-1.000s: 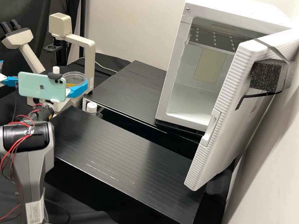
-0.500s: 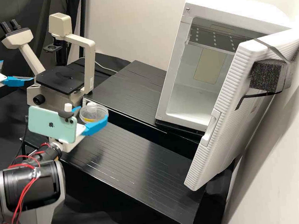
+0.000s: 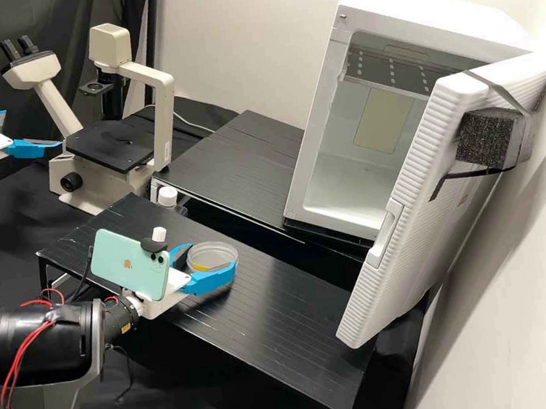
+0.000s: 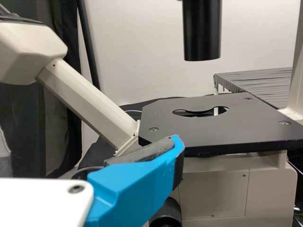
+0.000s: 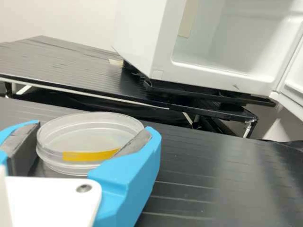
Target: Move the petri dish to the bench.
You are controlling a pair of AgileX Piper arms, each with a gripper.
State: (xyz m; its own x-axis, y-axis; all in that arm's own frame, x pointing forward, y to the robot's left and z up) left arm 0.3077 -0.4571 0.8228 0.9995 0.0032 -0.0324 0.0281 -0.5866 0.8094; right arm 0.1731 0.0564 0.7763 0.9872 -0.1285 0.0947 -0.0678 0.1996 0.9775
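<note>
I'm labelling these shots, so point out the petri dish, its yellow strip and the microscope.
Petri dish (image 5: 90,135): right wrist view, middle of its round face.
Yellow strip (image 5: 87,155): right wrist view, the strip's middle.
Microscope (image 3: 102,150): high view, its black stage.

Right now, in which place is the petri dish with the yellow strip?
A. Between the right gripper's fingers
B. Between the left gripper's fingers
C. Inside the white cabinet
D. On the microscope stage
A, because the right gripper has the petri dish between its two blue fingers.
</note>
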